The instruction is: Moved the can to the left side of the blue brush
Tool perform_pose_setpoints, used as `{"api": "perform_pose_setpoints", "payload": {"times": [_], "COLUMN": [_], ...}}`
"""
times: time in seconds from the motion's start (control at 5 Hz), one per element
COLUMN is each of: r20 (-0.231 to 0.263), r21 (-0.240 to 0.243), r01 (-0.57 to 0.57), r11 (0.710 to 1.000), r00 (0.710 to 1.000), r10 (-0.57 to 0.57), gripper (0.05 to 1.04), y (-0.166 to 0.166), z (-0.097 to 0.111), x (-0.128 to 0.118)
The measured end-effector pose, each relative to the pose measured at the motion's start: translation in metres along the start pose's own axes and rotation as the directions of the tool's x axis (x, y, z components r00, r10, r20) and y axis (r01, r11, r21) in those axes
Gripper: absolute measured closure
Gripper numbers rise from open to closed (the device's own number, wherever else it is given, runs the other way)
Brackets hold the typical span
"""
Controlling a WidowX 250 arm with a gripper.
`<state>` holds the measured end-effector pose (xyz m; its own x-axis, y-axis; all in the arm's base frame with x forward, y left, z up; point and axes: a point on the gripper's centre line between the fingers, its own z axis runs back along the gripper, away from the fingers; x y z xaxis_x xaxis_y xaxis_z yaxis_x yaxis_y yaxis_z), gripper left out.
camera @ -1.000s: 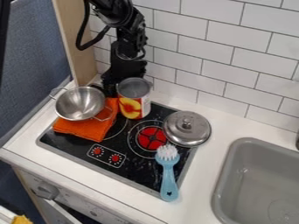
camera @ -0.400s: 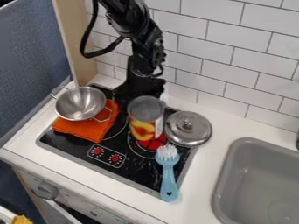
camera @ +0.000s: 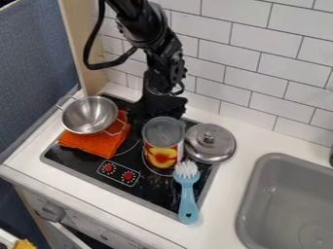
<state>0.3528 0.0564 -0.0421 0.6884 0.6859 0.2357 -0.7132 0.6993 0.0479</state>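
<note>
While upright, can (camera: 162,146) in front of pincer (camera: 157,107).

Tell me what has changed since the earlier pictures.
The metal can with a fruit label moved toward the camera and rightward, nearer the light-blue brush; the black gripper moved along. The silver lid seems nudged slightly rightward. The brush, steel bowl and orange cloth stayed put.

A toy kitchen, shown by its small stovetop (camera: 153,187), grey sink (camera: 257,204) and white tiled wall (camera: 260,63).
</note>
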Motion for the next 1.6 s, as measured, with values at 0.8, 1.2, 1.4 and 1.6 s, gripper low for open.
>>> {"api": "perform_pose_setpoints", "payload": {"times": [0.8,1.2,1.4,1.6], "r20": [-0.012,0.015,0.038,0.051], "r21": [-0.027,-0.094,-0.140,-0.173], "r01": [0.105,0.051,0.047,0.062], "r11": [0.994,0.994,0.989,0.983], "r00": [0.994,0.999,0.998,0.997], "r10": [-0.106,-0.050,-0.043,-0.054], "gripper": [0.083,0.083,0.083,0.083], "y": [0.006,0.001,-0.001,-0.001], "z": [0.017,0.041,0.060,0.073], "x": [-0.039,-0.023,-0.019,-0.020]}}
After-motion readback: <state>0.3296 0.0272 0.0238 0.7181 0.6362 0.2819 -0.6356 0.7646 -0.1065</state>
